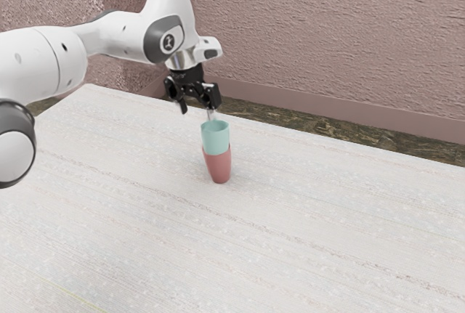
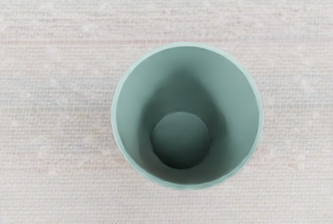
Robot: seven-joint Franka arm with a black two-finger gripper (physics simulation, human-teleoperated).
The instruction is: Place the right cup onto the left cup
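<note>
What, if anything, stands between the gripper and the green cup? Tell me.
Nothing visible stands between the open gripper and the green cup, which already sits in the red cup.

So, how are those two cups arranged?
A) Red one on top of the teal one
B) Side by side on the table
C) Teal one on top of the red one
C: the teal cup stands upright, nested in the top of the red cup, with its open rim uppermost.
</note>
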